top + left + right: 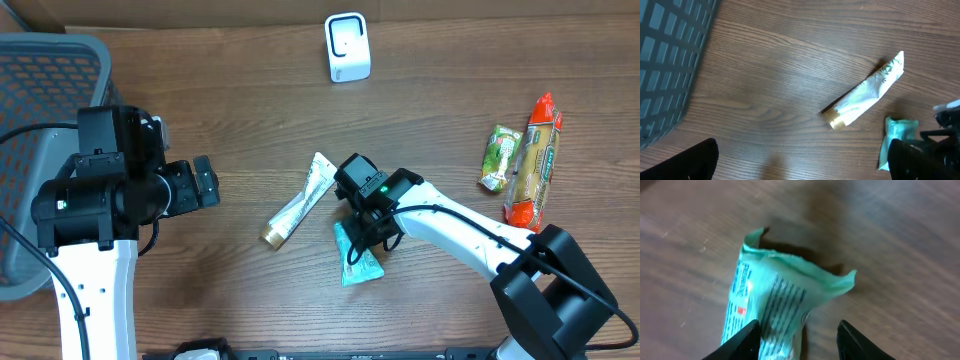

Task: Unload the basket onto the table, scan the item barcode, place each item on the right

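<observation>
A teal packet [358, 258] with printed lines lies flat on the wooden table; its crumpled end shows close up in the right wrist view [770, 300]. My right gripper [365, 215] hangs low over it. Its jaws [799, 335] are apart, with the left finger over the packet's printed face and bare wood between the packet and the right finger. A white scanner [347, 46] stands at the table's far edge. My left gripper [205, 182] hovers wide open over bare wood [800, 167], left of the packet [896, 137].
A white-and-green tube with a gold cap [298, 203] lies just left of the packet [865, 92]. A green snack bag [499, 156] and a long orange packet [534, 160] lie at the right. A grey mesh basket [40, 100] fills the left edge.
</observation>
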